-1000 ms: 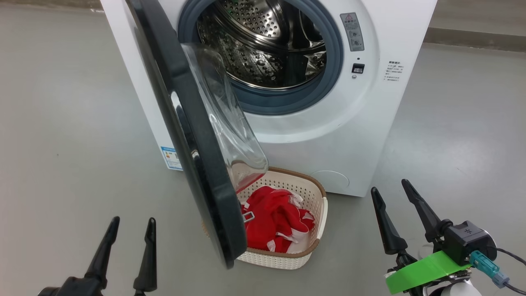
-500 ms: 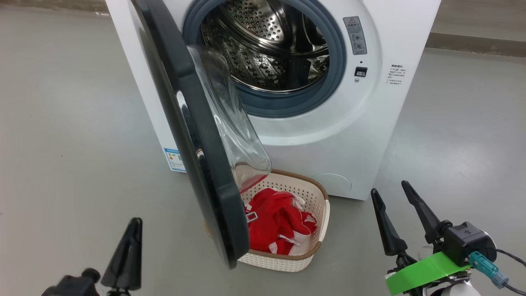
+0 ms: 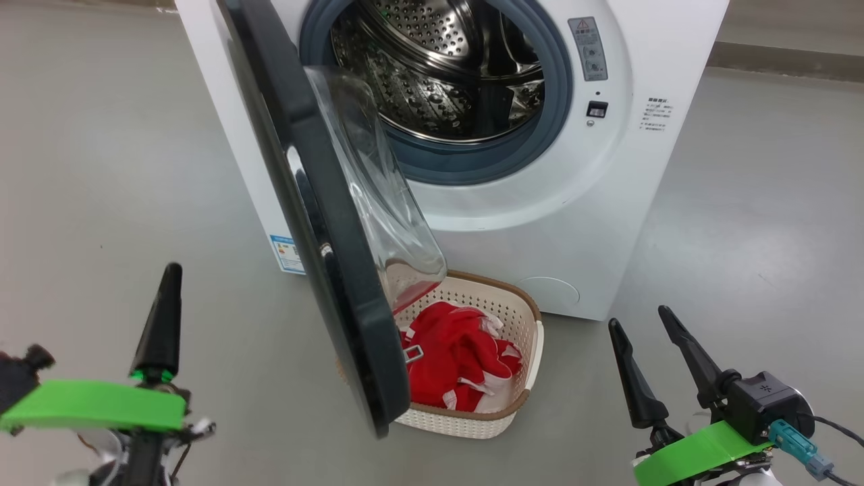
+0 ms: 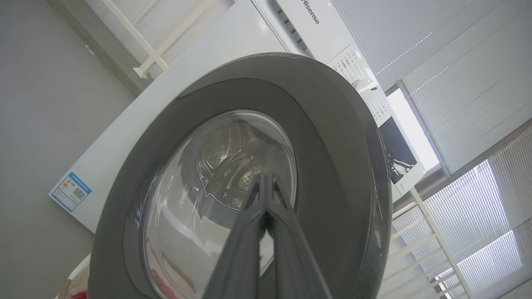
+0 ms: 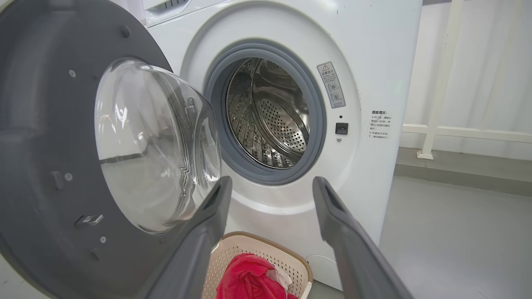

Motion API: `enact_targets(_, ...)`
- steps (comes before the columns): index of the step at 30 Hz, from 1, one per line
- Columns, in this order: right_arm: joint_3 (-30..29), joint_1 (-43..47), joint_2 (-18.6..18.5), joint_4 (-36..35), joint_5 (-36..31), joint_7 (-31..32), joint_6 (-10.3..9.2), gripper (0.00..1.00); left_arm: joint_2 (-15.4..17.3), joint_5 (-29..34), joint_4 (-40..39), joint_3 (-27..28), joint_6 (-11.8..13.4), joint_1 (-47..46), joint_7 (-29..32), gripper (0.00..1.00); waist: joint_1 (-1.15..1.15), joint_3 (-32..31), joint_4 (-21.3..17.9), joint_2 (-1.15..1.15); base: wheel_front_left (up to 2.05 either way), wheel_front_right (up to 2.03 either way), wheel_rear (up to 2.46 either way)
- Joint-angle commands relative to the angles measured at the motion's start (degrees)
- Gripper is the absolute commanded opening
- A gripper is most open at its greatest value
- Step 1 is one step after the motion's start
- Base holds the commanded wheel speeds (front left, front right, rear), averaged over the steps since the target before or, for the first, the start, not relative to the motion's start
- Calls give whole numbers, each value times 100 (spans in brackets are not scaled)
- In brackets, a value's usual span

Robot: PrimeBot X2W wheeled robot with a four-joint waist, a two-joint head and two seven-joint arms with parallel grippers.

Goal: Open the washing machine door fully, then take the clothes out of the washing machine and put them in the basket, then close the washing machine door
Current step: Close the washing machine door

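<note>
Left hand (image 4: 264, 180), pinched closed, points at the washing machine door (image 4: 328, 137) nearby.

A bare grey floor (image 3: 101, 169), a white railing (image 5: 440, 83) and pale window blinds (image 4: 457, 83).

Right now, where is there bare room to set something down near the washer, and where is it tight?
Free: the floor left of the washing machine door, up from the left hand; the floor right of the washing machine, beyond the right hand; the drum looks bare. Crowded: below the door, where the basket of clothes sits just in front of the machine.
</note>
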Motion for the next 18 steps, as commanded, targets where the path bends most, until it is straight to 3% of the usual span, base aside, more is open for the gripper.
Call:
enact_targets(1,130,-183,-45,-131,-21,-36,28,100,58,-378,-206,230,130,-320,204,0,0,21,-16,0,0,0,0)
enact_targets(9,125,-221,-45,-124,-54,-36,28,100,38,-2620,-572,116,1111,-746,1191,0,0,103,-101,0,0,0,0)
enact_targets(13,137,-267,-45,-92,-39,-36,28,100,37,-2973,-682,-10,1401,-821,1347,0,0,155,-177,0,0,0,0)
enact_targets(18,134,-305,-45,-89,-38,-36,28,100,38,-3051,-740,-202,1480,-877,1513,0,0,211,-282,0,0,0,0)
